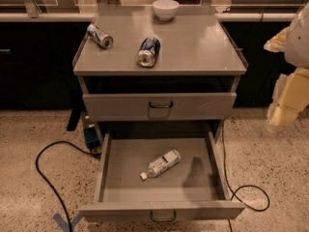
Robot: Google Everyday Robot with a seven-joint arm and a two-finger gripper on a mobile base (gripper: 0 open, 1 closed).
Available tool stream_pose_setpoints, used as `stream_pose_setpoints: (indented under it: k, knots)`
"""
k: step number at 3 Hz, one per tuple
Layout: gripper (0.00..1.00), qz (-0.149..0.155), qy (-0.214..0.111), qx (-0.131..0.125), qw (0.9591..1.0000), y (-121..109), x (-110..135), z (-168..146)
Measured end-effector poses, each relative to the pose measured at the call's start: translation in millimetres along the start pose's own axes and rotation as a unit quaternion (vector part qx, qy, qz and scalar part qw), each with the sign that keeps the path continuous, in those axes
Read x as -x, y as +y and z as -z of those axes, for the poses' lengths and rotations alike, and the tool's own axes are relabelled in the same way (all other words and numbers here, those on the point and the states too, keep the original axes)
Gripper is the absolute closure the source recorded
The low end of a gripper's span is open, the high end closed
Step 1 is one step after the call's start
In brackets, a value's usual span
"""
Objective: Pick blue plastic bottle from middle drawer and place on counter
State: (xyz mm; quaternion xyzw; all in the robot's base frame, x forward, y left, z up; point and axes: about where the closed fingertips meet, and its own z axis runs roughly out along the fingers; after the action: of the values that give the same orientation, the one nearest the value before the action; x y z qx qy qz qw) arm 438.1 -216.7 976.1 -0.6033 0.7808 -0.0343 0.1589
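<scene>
The blue plastic bottle (161, 164) lies on its side on the floor of the open middle drawer (203, 190), its white cap towards the front left. The drawer is pulled fully out, with its dark loop handle at the front. The counter (193, 47) is the grey top of the cabinet above. My gripper (282, 114) hangs at the right edge of the view, to the right of the cabinet and above the floor. It is well apart from the bottle and holds nothing that I can see.
Two dented blue-and-silver cans (100, 36) (148, 51) lie on the counter's left and middle, and a white bowl (165, 8) stands at its back. The upper drawer (159, 105) is closed. Black cables (48, 178) (251, 192) run over the floor on both sides.
</scene>
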Motion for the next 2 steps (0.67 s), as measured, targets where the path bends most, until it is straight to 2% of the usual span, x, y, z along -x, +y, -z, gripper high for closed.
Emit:
stream_pose_setpoints:
  k: [1, 2]
  knots:
    - [0.00, 0.000, 0.000, 0.000, 1.0000, 0, 0, 0]
    - [0.00, 0.007, -0.017, 0.003, 0.9998, -4, -2, -17]
